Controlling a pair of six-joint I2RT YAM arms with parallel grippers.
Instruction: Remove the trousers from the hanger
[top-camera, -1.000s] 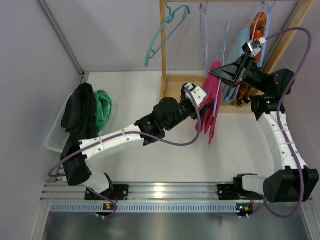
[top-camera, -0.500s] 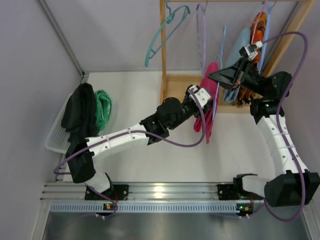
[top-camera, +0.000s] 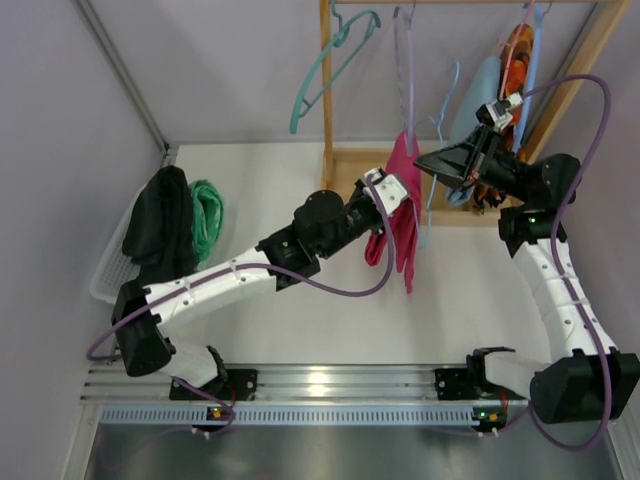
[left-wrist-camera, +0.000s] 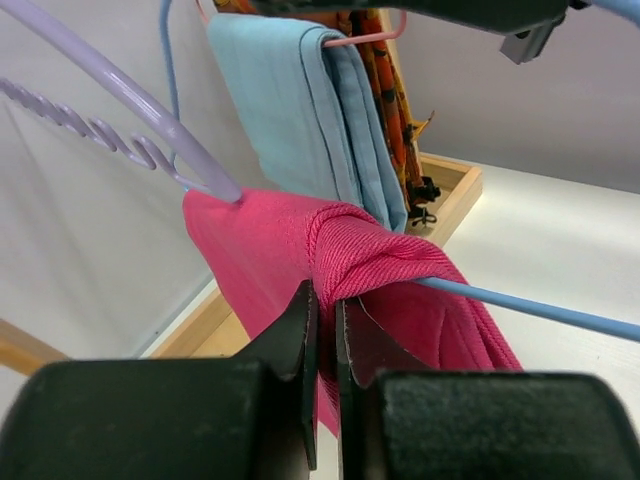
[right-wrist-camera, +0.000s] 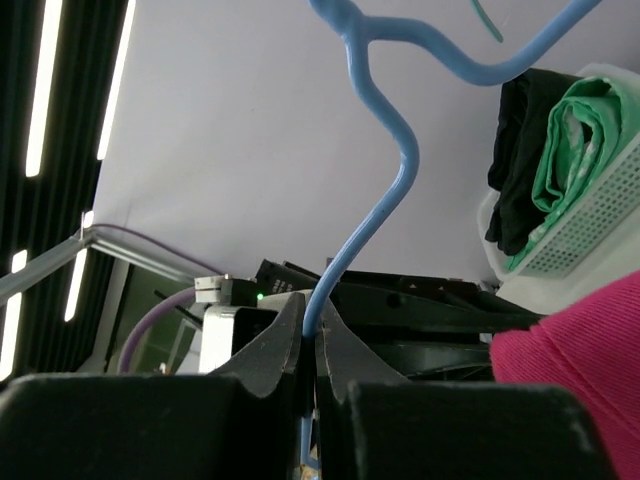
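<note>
The magenta pink trousers (top-camera: 402, 220) (left-wrist-camera: 400, 265) hang folded over the bar of a blue hanger (top-camera: 433, 190) (left-wrist-camera: 545, 309). My left gripper (top-camera: 397, 193) (left-wrist-camera: 327, 305) is shut on a fold of the pink cloth at the top. My right gripper (top-camera: 432, 160) (right-wrist-camera: 311, 325) is shut on the blue hanger's wire (right-wrist-camera: 385, 200) below its hook. Light blue trousers (top-camera: 472, 105) (left-wrist-camera: 290, 95) and orange patterned trousers (top-camera: 516, 48) (left-wrist-camera: 385, 95) hang behind on the rack. Black trousers (top-camera: 160, 215) (right-wrist-camera: 522, 150) and mint-green ones (top-camera: 207, 215) (right-wrist-camera: 572, 135) lie in the basket.
A white basket (top-camera: 106, 280) (right-wrist-camera: 590, 232) stands at the left wall. The wooden rack (top-camera: 326, 110) also carries a bare teal hanger (top-camera: 330, 70) and a lilac hanger (top-camera: 406, 70) (left-wrist-camera: 130, 95), which touches the pink cloth.
My left gripper has shut on the pink trousers, which still hang on the blue hanger. The right gripper keeps its hold on the hanger and has shifted slightly.
</note>
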